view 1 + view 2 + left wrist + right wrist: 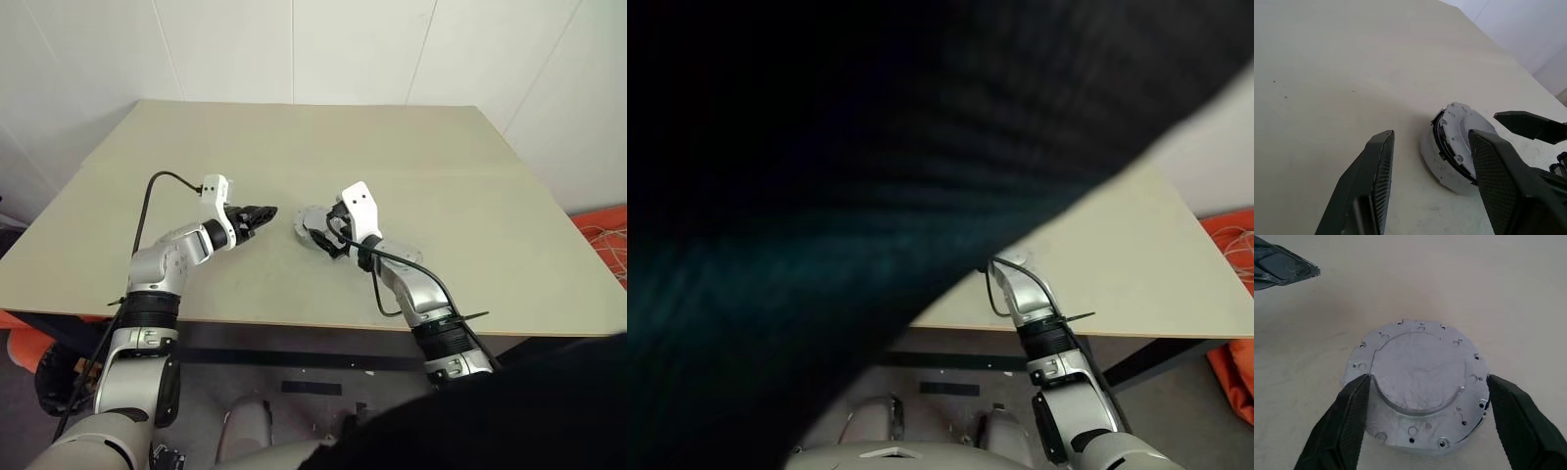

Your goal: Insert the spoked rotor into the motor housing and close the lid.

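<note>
Right hand [1422, 421] fingers are spreading wide around the lid [1418, 391] on the bench [411, 157]; we're seeing its dark side seam from the half-open, empty left hand [1430, 186].

Matt grey cast-metal lid [1418, 389], matt beige table [411, 157], ribbed black pincer pads [1347, 423].

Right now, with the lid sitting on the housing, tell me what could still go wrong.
1. The lid looks tilted on the motor housing, with a dark gap along one edge, so it may not be fully seated.
2. The right gripper is open, its fingers close to the lid's rim on both sides; pulling away crookedly could drag it off.
3. The left gripper is open and close by; a small move could nudge the housing across the table.
</note>
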Motion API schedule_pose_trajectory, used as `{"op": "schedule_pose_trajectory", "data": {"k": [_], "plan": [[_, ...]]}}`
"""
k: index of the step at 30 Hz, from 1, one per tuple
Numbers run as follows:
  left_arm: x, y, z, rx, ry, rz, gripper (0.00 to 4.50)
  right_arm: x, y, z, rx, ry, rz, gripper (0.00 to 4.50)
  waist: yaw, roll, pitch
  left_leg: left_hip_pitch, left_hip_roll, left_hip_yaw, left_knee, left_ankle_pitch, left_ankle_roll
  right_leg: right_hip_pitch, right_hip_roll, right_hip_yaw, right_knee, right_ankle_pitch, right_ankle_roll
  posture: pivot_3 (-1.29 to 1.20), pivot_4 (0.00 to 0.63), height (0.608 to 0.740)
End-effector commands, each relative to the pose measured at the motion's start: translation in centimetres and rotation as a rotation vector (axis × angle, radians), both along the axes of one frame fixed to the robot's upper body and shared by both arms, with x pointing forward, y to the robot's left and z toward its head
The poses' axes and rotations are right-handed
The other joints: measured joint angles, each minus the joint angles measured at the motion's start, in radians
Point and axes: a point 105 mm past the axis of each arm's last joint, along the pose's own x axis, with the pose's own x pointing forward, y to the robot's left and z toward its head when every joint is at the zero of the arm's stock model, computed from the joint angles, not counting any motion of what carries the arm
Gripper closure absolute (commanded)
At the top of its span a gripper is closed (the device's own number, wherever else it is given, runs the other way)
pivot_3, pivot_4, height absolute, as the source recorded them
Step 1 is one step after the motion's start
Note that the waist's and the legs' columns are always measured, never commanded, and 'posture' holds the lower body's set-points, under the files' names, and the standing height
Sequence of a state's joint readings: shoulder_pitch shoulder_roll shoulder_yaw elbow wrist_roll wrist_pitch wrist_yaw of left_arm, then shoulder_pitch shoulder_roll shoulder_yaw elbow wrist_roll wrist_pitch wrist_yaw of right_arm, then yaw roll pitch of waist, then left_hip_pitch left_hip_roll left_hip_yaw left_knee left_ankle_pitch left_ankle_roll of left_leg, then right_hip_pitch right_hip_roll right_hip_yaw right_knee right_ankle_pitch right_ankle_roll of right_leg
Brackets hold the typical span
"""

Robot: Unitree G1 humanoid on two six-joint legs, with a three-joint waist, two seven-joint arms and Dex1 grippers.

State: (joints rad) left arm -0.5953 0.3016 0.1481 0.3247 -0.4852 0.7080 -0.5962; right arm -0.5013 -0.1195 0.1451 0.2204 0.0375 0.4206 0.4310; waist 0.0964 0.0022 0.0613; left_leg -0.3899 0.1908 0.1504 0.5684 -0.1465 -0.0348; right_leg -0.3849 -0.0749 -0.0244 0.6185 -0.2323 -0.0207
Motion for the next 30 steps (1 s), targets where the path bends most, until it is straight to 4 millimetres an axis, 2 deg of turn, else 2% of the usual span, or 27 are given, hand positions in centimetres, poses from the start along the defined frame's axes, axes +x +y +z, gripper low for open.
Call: {"op": "schedule_pose_trajectory", "data": {"k": [1, 12, 21, 24, 26, 30], "plan": [[0.4, 0.2, 1.9, 0.001, -0.067, 0.005, 1.94, 0.6, 1.1, 2.2, 0.002, -0.081, 0.022, 0.03, 0.000, 0.000, 0.000, 0.000, 0.000, 0.000, 0.000, 0.000, 0.000, 0.000, 0.000, 0.000, 0.000, 0.000, 0.000, 0.00, 0.000, 0.740], [0.3, 0.5, 2.0, 0.010, -0.069, 0.011, 1.94, 1.5, 1.1, -0.5, -0.003, -0.004, -0.022, 0.03, -0.001, 0.000, 0.000, 0.000, 0.000, 0.000, 0.000, 0.000, 0.000, 0.000, 0.000, 0.000, 0.000, 0.000, 0.000, 0.00, 0.000, 0.740], [0.2, 0.7, 2.0, 0.020, -0.070, 0.016, 1.94, 1.8, 1.1, -0.7, 0.005, -0.007, -0.024, 0.03, -0.001, 0.000, 0.000, 0.001, 0.000, 0.000, -0.001, -0.001, 0.001, 0.000, 0.000, 0.000, 0.000, 0.000, 0.000, 0.00, 0.000, 0.740], [0.2, 0.7, 2.1, 0.021, -0.071, 0.018, 1.94, 1.7, 1.2, -0.7, 0.007, -0.003, -0.019, 0.66, -0.001, 0.000, 0.000, 0.001, 0.000, 0.000, -0.001, -0.001, 0.001, 0.000, 0.000, 0.000, 0.000, 0.000, 0.000, 0.00, 0.000, 0.740], [0.2, 0.8, 2.1, 0.022, -0.072, 0.019, 1.94, 1.7, 1.1, -0.7, 0.008, 0.000, -0.015, 1.31, -0.001, 0.000, 0.000, 0.001, 0.000, 0.000, -0.001, -0.001, 0.001, 0.000, 0.000, 0.000, 0.000, 0.000, 0.000, 0.00, 0.000, 0.740], [0.3, 0.8, 2.1, 0.024, -0.073, 0.021, 1.94, 1.5, 1.0, -0.7, -0.014, 0.005, 0.007, 1.36, 0.000, 0.000, 0.000, 0.001, 0.000, 0.000, -0.001, -0.001, 0.002, 0.000, 0.000, 0.000, 0.000, 0.000, 0.000, 0.00, 0.000, 0.740]]}}
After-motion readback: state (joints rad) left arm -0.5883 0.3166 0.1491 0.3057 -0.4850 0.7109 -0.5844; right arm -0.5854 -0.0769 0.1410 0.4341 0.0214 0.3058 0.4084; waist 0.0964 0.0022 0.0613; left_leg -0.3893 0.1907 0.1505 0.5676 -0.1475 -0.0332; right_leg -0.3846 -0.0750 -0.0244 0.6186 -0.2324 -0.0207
